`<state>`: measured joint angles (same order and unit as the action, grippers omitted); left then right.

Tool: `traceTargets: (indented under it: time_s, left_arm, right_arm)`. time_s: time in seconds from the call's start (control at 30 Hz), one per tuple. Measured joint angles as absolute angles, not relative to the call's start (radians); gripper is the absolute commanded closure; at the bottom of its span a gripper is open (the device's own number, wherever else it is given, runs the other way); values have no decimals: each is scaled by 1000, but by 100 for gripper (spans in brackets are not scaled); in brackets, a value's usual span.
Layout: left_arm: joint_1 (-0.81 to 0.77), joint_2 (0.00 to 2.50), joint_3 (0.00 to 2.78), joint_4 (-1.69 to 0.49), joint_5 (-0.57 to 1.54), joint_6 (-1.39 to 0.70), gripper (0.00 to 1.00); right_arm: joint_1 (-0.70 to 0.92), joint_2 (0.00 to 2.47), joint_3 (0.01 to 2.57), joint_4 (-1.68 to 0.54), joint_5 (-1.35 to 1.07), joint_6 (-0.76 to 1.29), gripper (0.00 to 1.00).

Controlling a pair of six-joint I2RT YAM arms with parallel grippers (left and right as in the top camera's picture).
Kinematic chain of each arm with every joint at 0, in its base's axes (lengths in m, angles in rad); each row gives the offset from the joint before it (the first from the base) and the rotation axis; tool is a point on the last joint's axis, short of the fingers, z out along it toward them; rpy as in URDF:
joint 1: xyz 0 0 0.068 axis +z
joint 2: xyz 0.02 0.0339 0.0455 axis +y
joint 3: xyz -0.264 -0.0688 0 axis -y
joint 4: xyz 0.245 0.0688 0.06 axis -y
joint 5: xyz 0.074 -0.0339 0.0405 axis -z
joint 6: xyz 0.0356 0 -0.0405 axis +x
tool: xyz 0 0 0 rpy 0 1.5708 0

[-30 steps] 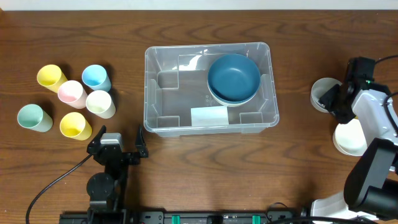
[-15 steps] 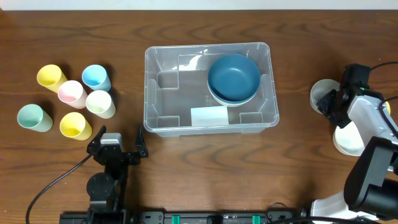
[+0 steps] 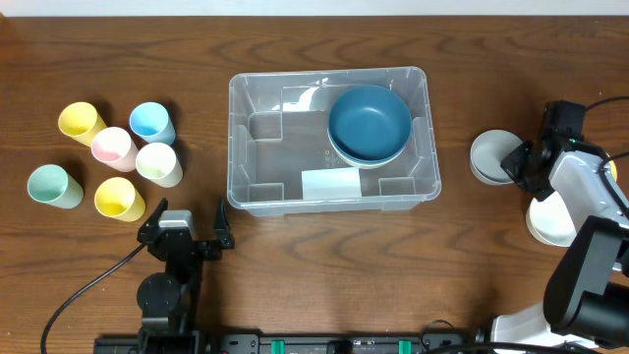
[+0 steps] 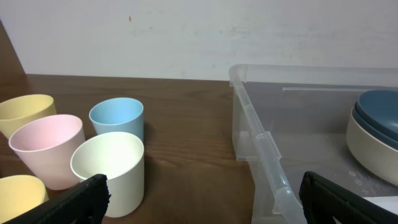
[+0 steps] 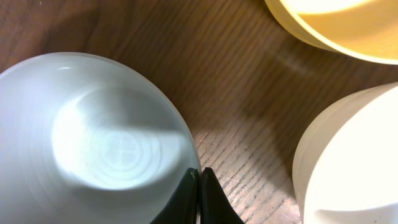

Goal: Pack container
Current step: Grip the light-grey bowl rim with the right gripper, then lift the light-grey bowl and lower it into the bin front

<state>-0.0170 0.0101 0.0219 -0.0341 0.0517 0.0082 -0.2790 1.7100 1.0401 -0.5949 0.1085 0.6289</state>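
Near the bench's right edge, the grey bowl [image 3: 491, 157] has slid a little left, toward the container [image 3: 237, 147] in the bench's middle. The right gripper [image 3: 518, 163] has closed tight at the bowl's rim. The left gripper [image 3: 187, 220] stays wide open, holding nothing.

Recorded one table [image 3: 324, 265], dark brown wood, grain running lengthwise in long streaks with darker bands; filled nearly the whole overhead view. Noted a narrow pale strip [image 3: 295, 8] along the far edge, beyond the tabletop. From low on the left side, logged a plain off-white wall [image 4: 186, 31] rising directly behind the table, matt, faintly mottled, marked with one small reddish dot [image 4: 130, 18]. Found the lighting soft and even: dull glare on the wood close up, short faint shadows.
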Motion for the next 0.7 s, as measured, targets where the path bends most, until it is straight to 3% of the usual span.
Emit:
traceTargets:
  time_s: [0.4, 0.7]
  left_arm:
    - [-17, 10, 22, -34, 52, 9, 2]
    - [-17, 10, 22, -34, 52, 8, 2]
  right_arm:
    - [-279, 1710, 1047, -591, 100, 629, 99]
    - [-279, 1710, 1235, -749, 51, 624, 99]
